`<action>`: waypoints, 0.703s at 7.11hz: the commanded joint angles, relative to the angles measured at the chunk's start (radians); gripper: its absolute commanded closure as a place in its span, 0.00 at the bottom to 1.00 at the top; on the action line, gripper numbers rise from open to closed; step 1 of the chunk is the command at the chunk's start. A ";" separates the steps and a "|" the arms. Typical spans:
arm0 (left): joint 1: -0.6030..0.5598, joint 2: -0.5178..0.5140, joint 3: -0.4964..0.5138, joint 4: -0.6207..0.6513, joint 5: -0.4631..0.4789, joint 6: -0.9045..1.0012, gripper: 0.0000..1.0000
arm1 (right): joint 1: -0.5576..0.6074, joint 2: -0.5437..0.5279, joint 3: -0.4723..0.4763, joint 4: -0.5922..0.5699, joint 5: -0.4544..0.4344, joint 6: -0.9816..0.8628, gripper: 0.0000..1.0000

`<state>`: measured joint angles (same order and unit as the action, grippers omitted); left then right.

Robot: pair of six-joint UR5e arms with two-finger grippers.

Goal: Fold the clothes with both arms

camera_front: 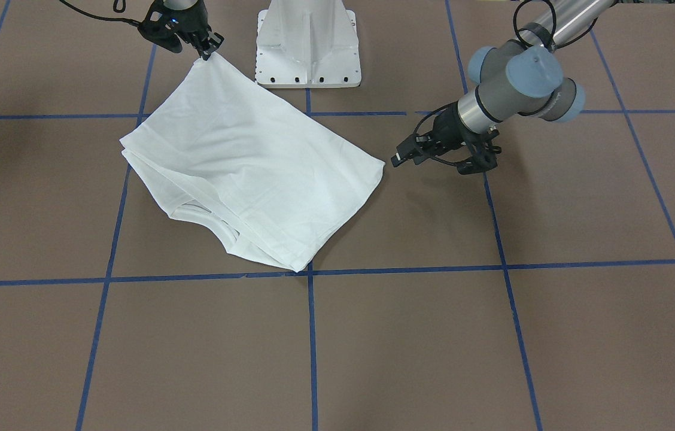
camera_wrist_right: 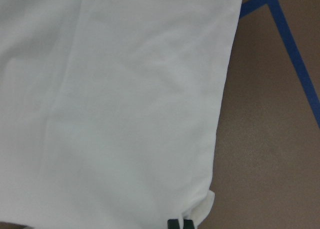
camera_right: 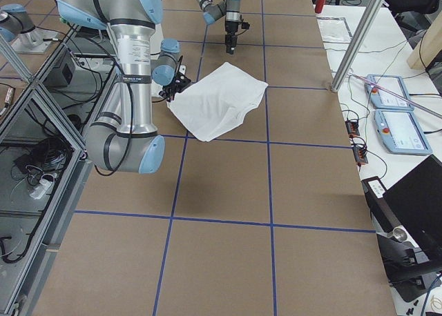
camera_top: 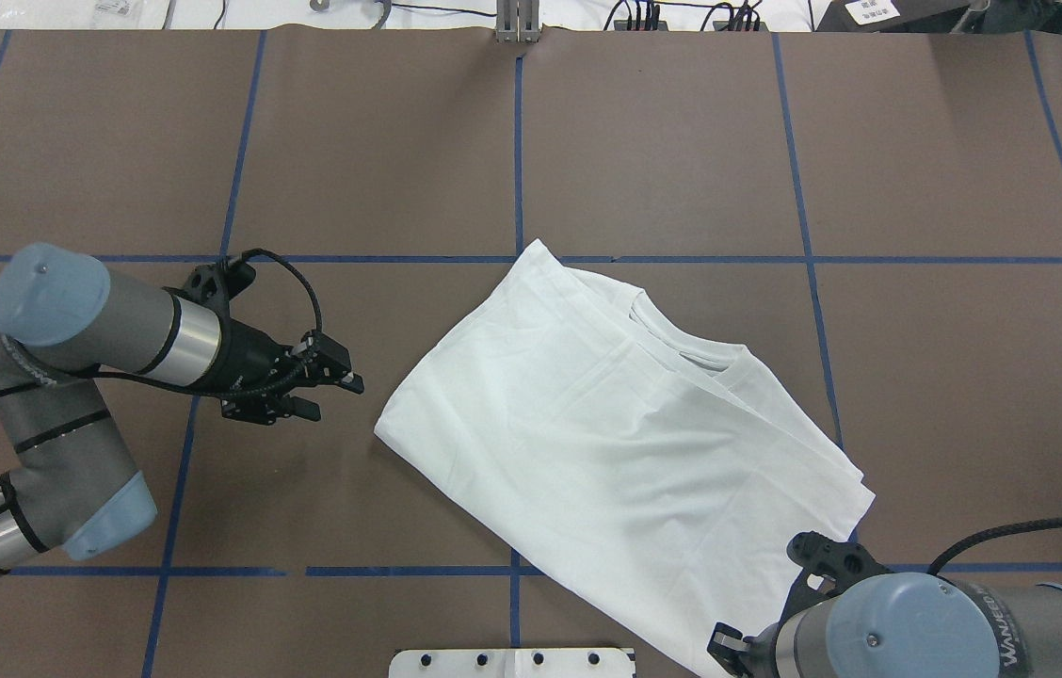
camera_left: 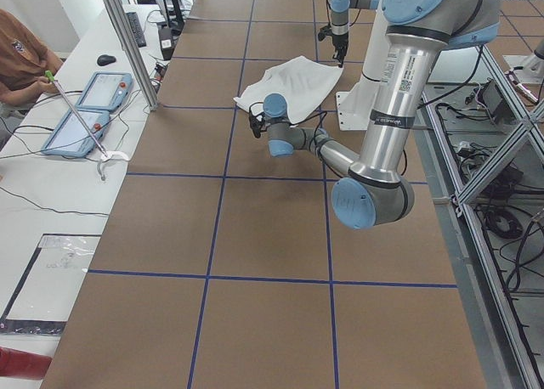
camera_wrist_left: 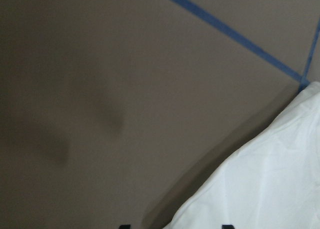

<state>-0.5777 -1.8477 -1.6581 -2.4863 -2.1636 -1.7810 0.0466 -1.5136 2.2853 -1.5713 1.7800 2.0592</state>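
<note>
The white T-shirt [camera_front: 254, 161] lies folded on the brown table, its collar [camera_front: 206, 212] showing at one edge. It also shows in the overhead view [camera_top: 616, 443]. My right gripper [camera_front: 209, 51] is shut on one corner of the shirt near the pedestal. The right wrist view shows the fingertips [camera_wrist_right: 172, 223] pinched on that corner. My left gripper [camera_front: 398, 159] is open and empty. It hovers just off the shirt's opposite corner without touching it, and also shows in the overhead view [camera_top: 338, 391]. The left wrist view shows the shirt's edge [camera_wrist_left: 265, 189] just ahead.
The white metal pedestal [camera_front: 307, 45] stands right beside the held corner. Blue tape lines [camera_front: 312, 335] grid the brown table. An operator [camera_left: 17, 49] sits at a side bench with tablets [camera_left: 85, 109] along the table's long side.
</note>
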 commanded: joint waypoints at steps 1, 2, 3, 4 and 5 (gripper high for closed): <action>0.070 -0.021 0.007 0.003 0.030 -0.040 0.27 | -0.005 0.000 0.003 0.000 0.001 0.006 0.90; 0.074 -0.040 0.032 0.001 0.031 -0.040 0.27 | -0.005 0.001 0.002 -0.001 0.001 0.006 0.90; 0.075 -0.054 0.044 0.003 0.047 -0.040 0.29 | -0.005 0.001 0.003 0.000 0.001 0.006 0.90; 0.076 -0.076 0.073 0.003 0.066 -0.040 0.32 | -0.002 0.003 0.003 0.000 0.001 0.006 0.90; 0.076 -0.084 0.084 0.003 0.067 -0.040 0.41 | -0.001 0.001 0.009 -0.001 0.001 0.006 0.90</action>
<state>-0.5026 -1.9164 -1.5934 -2.4836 -2.1050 -1.8207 0.0438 -1.5119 2.2902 -1.5712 1.7809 2.0647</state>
